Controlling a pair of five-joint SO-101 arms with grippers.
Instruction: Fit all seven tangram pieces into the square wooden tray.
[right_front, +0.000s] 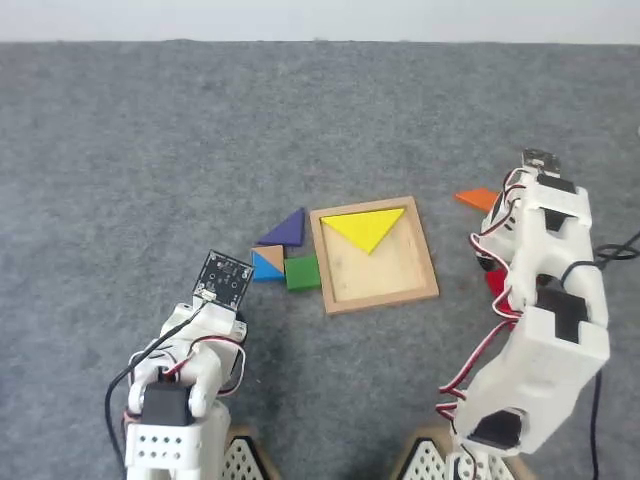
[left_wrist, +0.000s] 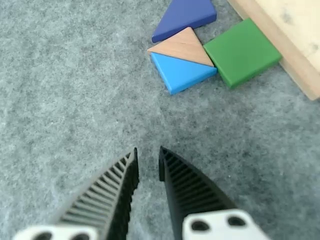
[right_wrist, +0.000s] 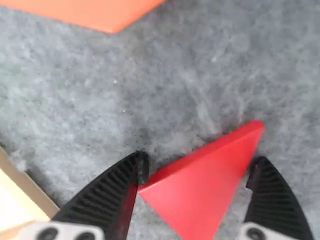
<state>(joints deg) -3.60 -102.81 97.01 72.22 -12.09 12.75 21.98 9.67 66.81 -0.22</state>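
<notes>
Tiny pale marks are showing on the dark board (right_front: 222, 280) at the wrist of the left arm (right_front: 185, 390), but they are too small to read.

The left arm is sitting folded at the near edge of the grey mat (right_front: 150, 150), with its wrist aiming toward the cluster of pieces left of the tray (right_front: 432, 262). The left gripper (left_wrist: 147, 159) is pointing down at bare mat short of that cluster. Its ribbed fingers (left_wrist: 125, 180) are standing apart by only a narrow gap and gripping nothing.

The right arm (right_front: 545, 300) is stretching forward along the tray's right side, its wrist bending down over the red triangle (right_wrist: 200, 195). The right gripper (right_wrist: 197, 170) is gaping wide and straddling that triangle, one finger at a corner and the other just beside the opposite edge. I cannot tell whether either finger is pressing on it. The triangle is lying flat on the mat.

The yellow triangle (right_front: 365, 228) is lying inside the tray against its far side, leaving the rest of the floor bare. Left of the tray, the green square (right_front: 302, 272) is sitting just beside the rim. The blue triangle (right_front: 263, 268) and the wood triangle (right_front: 271, 256) are lying edge to edge beside the square. The purple triangle (right_front: 285, 230) is lying just beyond them. The orange piece (right_front: 478, 198) is lying on the mat to the right of the tray, past the right arm's wrist.
</notes>
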